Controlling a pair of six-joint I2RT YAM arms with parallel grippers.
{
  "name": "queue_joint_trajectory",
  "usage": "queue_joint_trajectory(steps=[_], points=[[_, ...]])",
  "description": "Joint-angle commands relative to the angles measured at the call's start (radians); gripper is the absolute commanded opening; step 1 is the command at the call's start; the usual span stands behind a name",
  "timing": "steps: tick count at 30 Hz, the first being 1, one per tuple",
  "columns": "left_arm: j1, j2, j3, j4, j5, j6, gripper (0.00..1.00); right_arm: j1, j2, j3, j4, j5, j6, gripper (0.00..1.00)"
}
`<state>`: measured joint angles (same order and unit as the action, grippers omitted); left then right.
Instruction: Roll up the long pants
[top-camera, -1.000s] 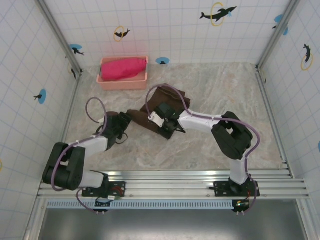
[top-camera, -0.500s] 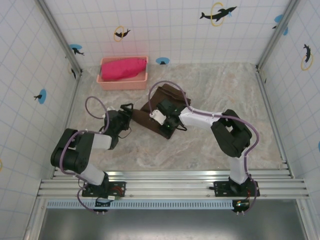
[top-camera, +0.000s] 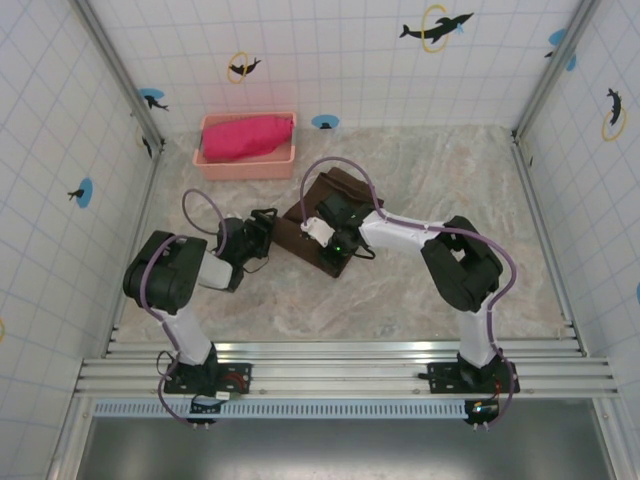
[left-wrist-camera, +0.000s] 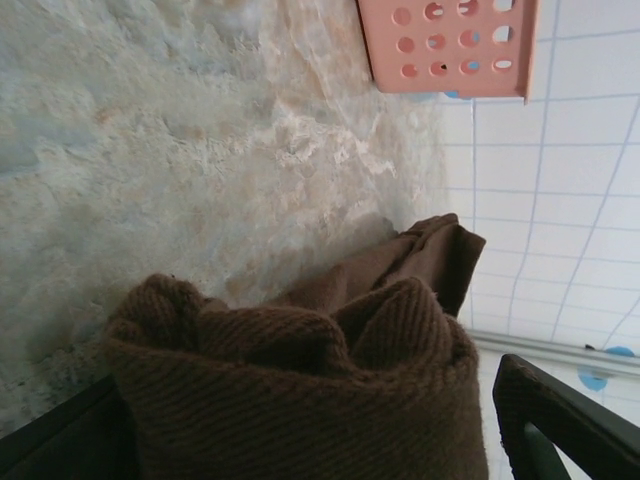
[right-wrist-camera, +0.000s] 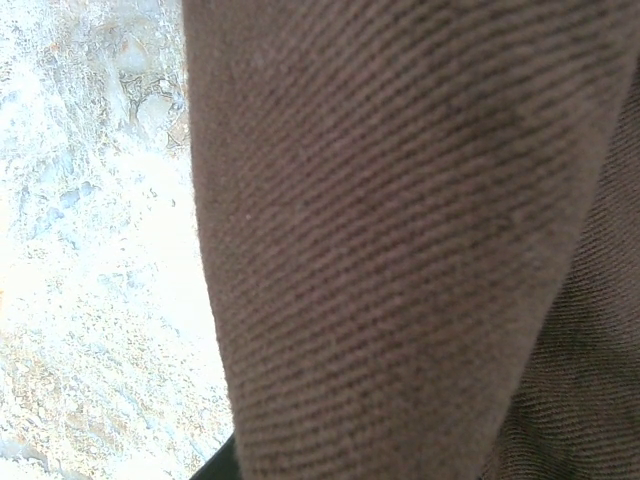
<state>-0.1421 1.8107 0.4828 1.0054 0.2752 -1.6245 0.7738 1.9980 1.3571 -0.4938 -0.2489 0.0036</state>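
Note:
The long pants (top-camera: 318, 203) are a dark brown bundle bunched on the marble floor at mid-table. My left gripper (top-camera: 262, 232) meets the bundle's left end. In the left wrist view a thick rolled wad of the pants (left-wrist-camera: 300, 380) fills the gap between my two dark fingers (left-wrist-camera: 560, 420), which stand wide apart and are closing on it. My right gripper (top-camera: 335, 238) sits on the near right side of the bundle. In its wrist view a fold of the pants (right-wrist-camera: 400, 240) covers most of the picture, and just a dark sliver of a finger (right-wrist-camera: 215, 466) shows.
A pink perforated basket (top-camera: 247, 160) holding a bright pink-red cloth (top-camera: 245, 136) stands at the back left, and its corner (left-wrist-camera: 450, 45) shows in the left wrist view. Tiled walls close in the table on three sides. Bare marble lies to the right and in front.
My left gripper has moved up and to the right toward the right one. The pants' left end has been gathered in, so the bundle is shorter and more compact.

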Motion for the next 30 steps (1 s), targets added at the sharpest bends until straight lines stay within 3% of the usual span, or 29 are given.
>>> queue_joint_trajectory(steps=[1, 4, 7, 10, 16, 17, 19, 20, 25, 26, 27, 28, 30], points=[[-0.005, 0.026, 0.011, 0.068, 0.048, -0.009, 0.86, 0.005, 0.139, -0.073, -0.134, 0.012, 0.012, 0.00], [-0.007, 0.021, 0.026, 0.042, 0.057, 0.007, 0.84, 0.002, 0.148, -0.065, -0.136, 0.009, 0.009, 0.00], [-0.007, 0.020, 0.047, 0.021, 0.070, 0.021, 0.71, -0.001, 0.158, -0.051, -0.140, 0.007, 0.006, 0.00], [-0.007, 0.030, 0.058, 0.020, 0.093, 0.028, 0.66, -0.004, 0.169, -0.037, -0.142, 0.006, 0.002, 0.00], [-0.007, 0.032, 0.044, 0.019, 0.130, 0.044, 0.67, -0.011, 0.180, -0.019, -0.146, 0.006, -0.005, 0.00], [-0.007, 0.031, 0.044, 0.018, 0.138, 0.049, 0.59, -0.014, 0.182, -0.017, -0.145, 0.005, -0.005, 0.00], [-0.007, 0.039, 0.048, 0.026, 0.170, 0.064, 0.24, -0.019, 0.183, -0.014, -0.145, 0.007, -0.005, 0.00], [-0.007, 0.047, 0.055, 0.027, 0.190, 0.070, 0.00, -0.021, 0.183, -0.013, -0.145, 0.008, -0.007, 0.00], [-0.010, 0.017, 0.037, -0.059, 0.209, 0.100, 0.00, -0.031, 0.172, -0.013, -0.146, 0.031, -0.006, 0.00], [-0.011, -0.004, 0.040, -0.118, 0.216, 0.124, 0.00, -0.033, 0.165, -0.013, -0.147, 0.039, -0.007, 0.13], [-0.010, -0.032, 0.043, -0.183, 0.218, 0.150, 0.00, -0.034, 0.155, -0.016, -0.147, 0.049, -0.007, 0.36], [-0.012, -0.061, 0.052, -0.259, 0.218, 0.183, 0.00, -0.036, 0.138, -0.021, -0.148, 0.061, -0.006, 0.54], [-0.015, -0.132, 0.097, -0.485, 0.204, 0.269, 0.00, -0.036, 0.095, -0.035, -0.151, 0.088, -0.004, 0.72]])
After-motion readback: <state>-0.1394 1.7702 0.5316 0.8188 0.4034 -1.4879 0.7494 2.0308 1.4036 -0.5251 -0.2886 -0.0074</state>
